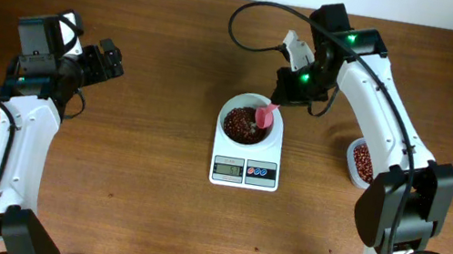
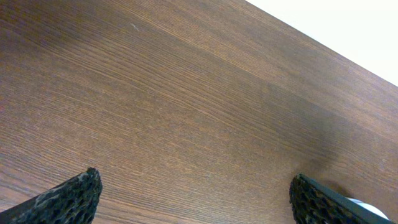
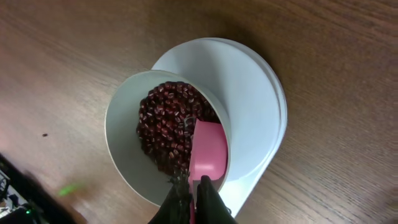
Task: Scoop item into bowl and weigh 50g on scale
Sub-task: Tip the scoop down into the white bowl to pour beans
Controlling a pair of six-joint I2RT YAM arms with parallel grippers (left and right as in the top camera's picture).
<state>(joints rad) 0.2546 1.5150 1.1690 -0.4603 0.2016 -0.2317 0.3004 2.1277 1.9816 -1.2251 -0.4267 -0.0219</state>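
The small dark red-brown beans [image 3: 163,124] lie in a loose heap inside the round white bowl with the thick rim [image 3: 115,127]. The bowl sits on the small white kitchen scale with the grey display [image 1: 244,172], in the middle of the brown wooden table [image 1: 147,215].

I think the beans are light, hard and smooth, so they roll, bounce and spill fast. You cannot pinch them one by one. They need a scoop.

The little pink plastic scoop [image 3: 208,149] hangs tilted over the bowl's edge. I cannot tell if any beans are in it. The right gripper [image 3: 194,191] is pressed tight on the scoop's thin handle, and that looks like the best place to hold it. The numbers on the scale are too small to read.

More beans sit in a clear plastic tub [image 1: 361,162] off to the side, close to the right arm. The arm's own elbow is near the tub, so reaching in could be a tight fit.

The left gripper [image 1: 109,59] is far away on the other side. Its jaws are spread wide over bare wood and hold nothing.
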